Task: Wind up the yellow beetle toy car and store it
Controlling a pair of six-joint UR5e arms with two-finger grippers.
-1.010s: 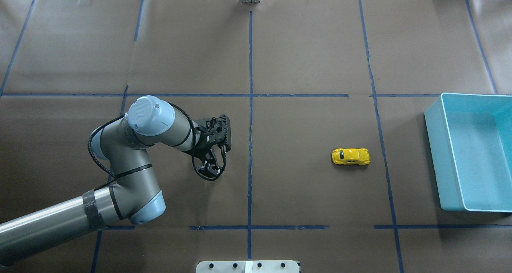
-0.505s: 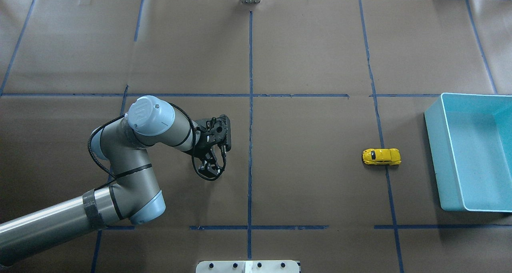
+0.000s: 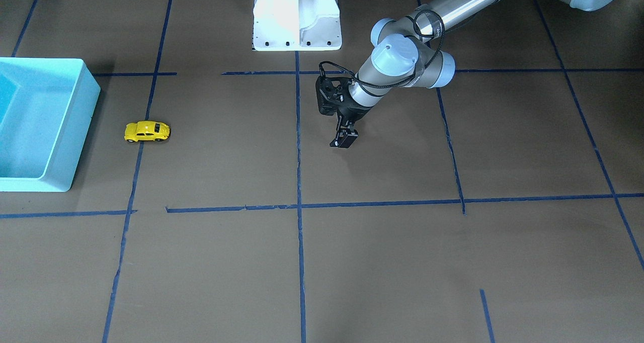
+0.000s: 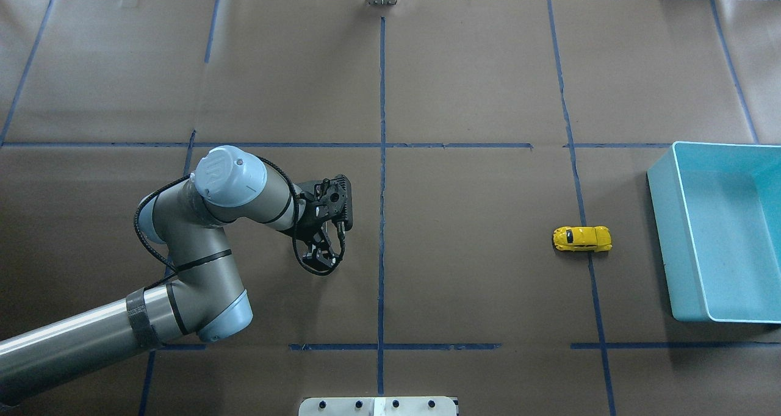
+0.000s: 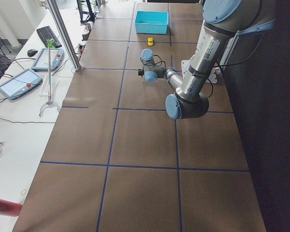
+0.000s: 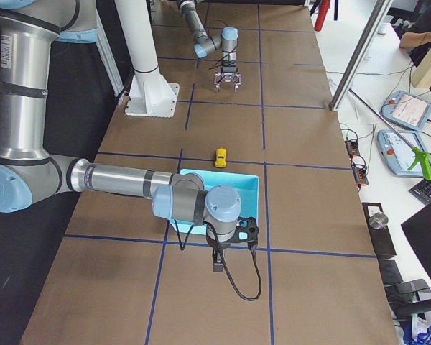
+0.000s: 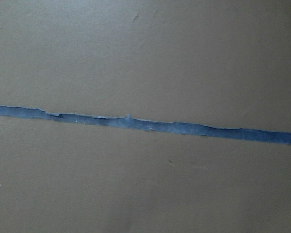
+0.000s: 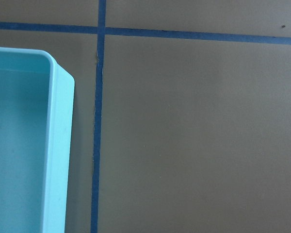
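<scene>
A turquoise bin [image 8: 57, 145] fills the frame from 7 to 10 o'clock. Its rounded corner points toward 10 and its pale rim runs down to the bottom edge. Just beside the rim, apart from it, a vertical blue tape line [image 8: 95, 155] meets a horizontal tape line [image 8: 199, 35] near 11 o'clock. Brown paper [image 8: 199, 145] covers the rest.

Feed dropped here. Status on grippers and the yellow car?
Left gripper open, empty. Right gripper empty, unclear whether open or closed. Yellow beetle toy car on table, short of turquoise bin. Nothing between.

Brown paper-covered table [image 4: 476, 68] gridded with blue tape lines [image 4: 382, 221]; a tablet [image 5: 18, 82] and keyboard [image 5: 48, 35] on a white side bench [image 5: 19, 130]
</scene>
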